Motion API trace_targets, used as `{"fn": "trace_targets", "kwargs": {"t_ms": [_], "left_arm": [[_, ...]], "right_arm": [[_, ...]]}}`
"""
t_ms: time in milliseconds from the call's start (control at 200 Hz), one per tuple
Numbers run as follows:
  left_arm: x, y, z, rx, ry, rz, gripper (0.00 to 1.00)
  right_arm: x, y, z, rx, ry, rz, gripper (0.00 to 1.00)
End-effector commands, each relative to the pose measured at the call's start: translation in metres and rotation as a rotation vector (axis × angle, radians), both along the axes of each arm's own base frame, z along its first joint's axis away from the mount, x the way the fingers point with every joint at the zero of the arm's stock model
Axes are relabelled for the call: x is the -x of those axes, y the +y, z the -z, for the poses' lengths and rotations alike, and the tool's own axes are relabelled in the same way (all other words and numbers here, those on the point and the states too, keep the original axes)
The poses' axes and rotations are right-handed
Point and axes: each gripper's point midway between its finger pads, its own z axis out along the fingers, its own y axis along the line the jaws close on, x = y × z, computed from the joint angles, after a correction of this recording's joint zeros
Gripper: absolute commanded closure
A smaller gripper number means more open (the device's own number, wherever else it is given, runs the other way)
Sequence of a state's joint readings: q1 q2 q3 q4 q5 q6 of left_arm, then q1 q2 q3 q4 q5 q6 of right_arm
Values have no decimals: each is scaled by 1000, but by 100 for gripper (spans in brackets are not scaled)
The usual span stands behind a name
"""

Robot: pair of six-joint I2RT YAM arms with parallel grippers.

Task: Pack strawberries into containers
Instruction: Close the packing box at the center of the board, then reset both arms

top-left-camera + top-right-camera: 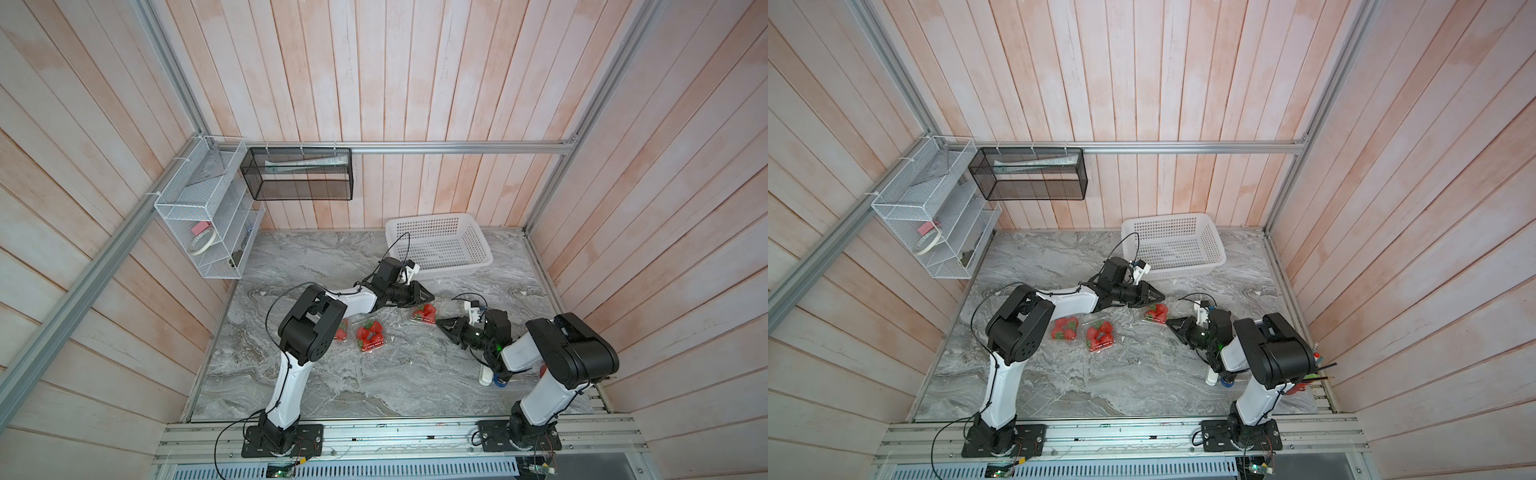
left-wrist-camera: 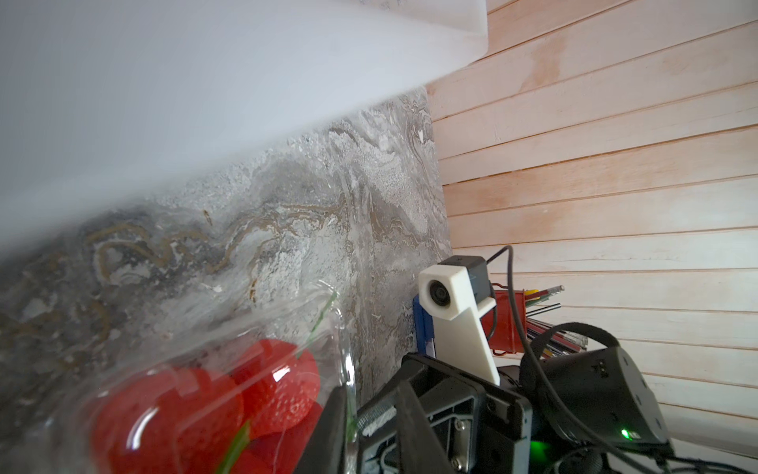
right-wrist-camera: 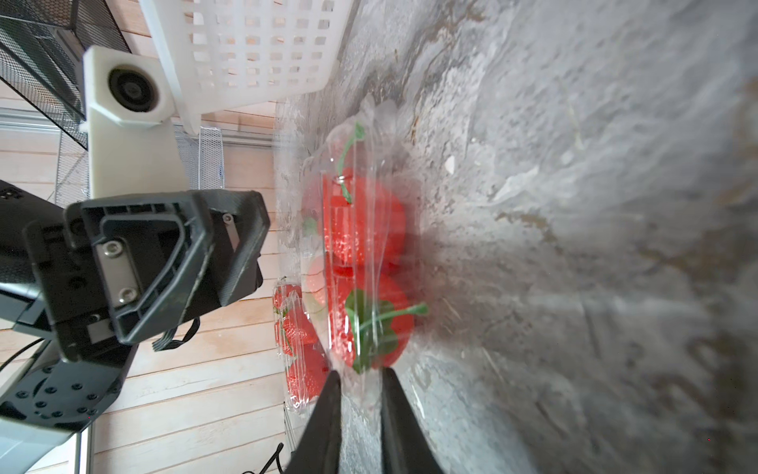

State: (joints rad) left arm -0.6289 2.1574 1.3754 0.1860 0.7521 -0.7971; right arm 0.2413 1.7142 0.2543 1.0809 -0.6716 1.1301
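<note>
Three clear containers of red strawberries lie in a row on the marble. The left container [image 1: 341,331] is partly under my left elbow, and the middle one [image 1: 370,336] lies free. Both grippers are at the right container [image 1: 424,313]. My left gripper [image 1: 430,296] reaches its far corner. In the left wrist view its narrow-set fingers [image 2: 333,431] have the clear rim between them. My right gripper [image 3: 360,375] is shut on the near rim, just below a strawberry [image 3: 371,324] with a green cap. The same container [image 2: 197,410] shows its strawberries through the plastic.
A white perforated basket [image 1: 457,269] stands at the back, close behind my left wrist. A red pencil cup [image 2: 506,324] sits by the right wall behind my right arm. A small white tube [image 1: 485,376] lies under that arm. Wire racks [image 1: 199,216] hang on the left wall.
</note>
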Motion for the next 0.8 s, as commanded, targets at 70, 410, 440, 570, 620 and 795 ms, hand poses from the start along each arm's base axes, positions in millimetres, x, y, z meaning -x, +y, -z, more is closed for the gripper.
{"fn": "trace_targets", "kwargs": {"t_ms": [70,410,440,570,620,795], "left_arm": [[22,14,54,-104,180,-16,76],[17,18,-3,-65,56,-38,76],[17,21,-13,-61,31,-46,76],[22,34,-59,-47,-84,-78,66],[25,41,-75,-49,-134,-95,57],[31,74,-126,-87,-319,-183,0]], "right_arm": [[6,-2,5,9,14,-4,84],[15,-9,-14,102,-32,-22,66],[15,-11,-19,140,-47,-26,65],[5,-31,-57,365,-162,5,50],[0,-44,-75,458,-203,42,42],[-6,-78,-116,692,-307,136,2]]}}
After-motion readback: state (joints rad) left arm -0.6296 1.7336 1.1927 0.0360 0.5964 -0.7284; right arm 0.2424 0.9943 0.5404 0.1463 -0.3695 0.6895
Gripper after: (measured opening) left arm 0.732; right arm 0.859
